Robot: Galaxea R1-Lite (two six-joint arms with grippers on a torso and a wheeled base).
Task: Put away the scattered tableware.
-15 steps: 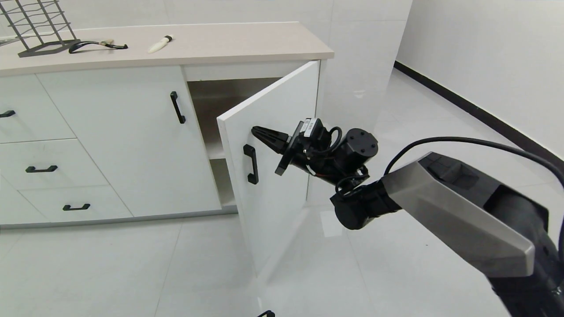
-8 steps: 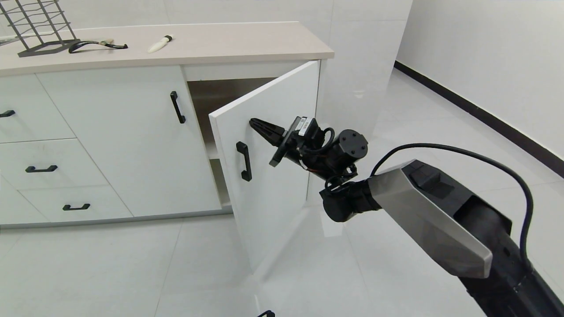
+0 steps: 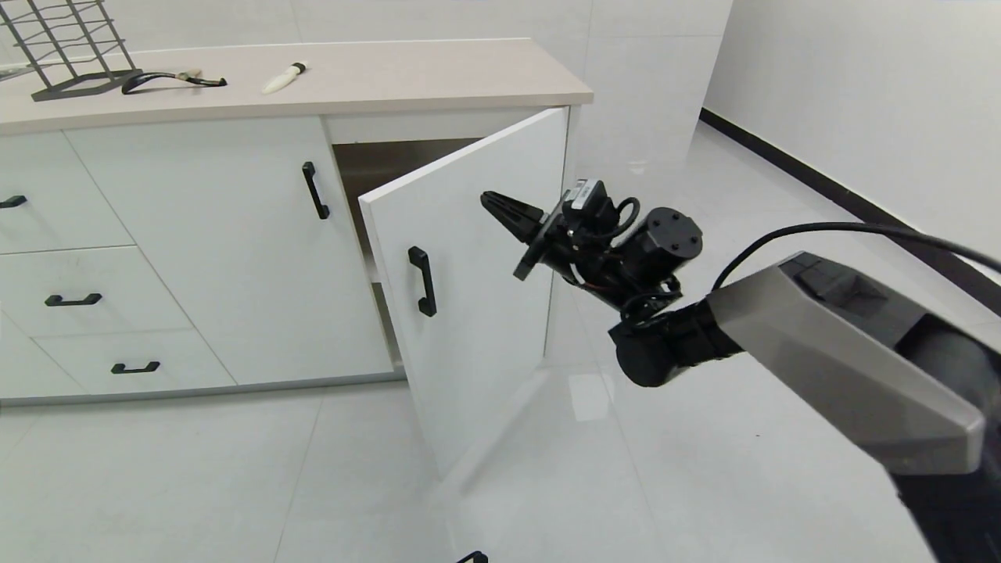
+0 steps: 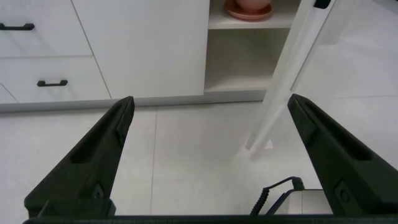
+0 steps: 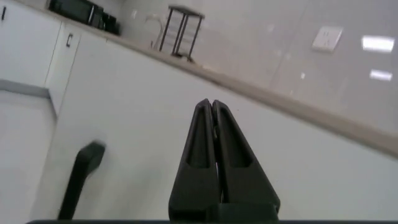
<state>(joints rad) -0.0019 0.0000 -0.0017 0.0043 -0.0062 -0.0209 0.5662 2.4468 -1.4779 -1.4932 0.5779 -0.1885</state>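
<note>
Head view: inside of the cupboard mostly hidden behind the half-open door (image 3: pixel 469 258). Cut off at the frame edge in the left wrist view, a pink dish (image 4: pixel 249 9) on the upper shelf. Hard to make out on the countertop (image 3: pixel 438 74): a black-handled utensil (image 3: pixel 168 77) and a pale-handled utensil (image 3: pixel 283 78), lying apart, near a wire rack (image 3: pixel 62 47) cropped at the corner. Right gripper (image 3: pixel 494 205) pinched together, holding nothing, close to the door's outer face, beyond its black handle (image 3: pixel 422 281); contact unclear. Left gripper (image 4: pixel 209 102) spread wide, empty, over the white tiled floor (image 3: pixel 195 485). White drawers (image 3: pixel 78 297) leftward; dark skirting (image 3: pixel 844 199) along the far wall.
</note>
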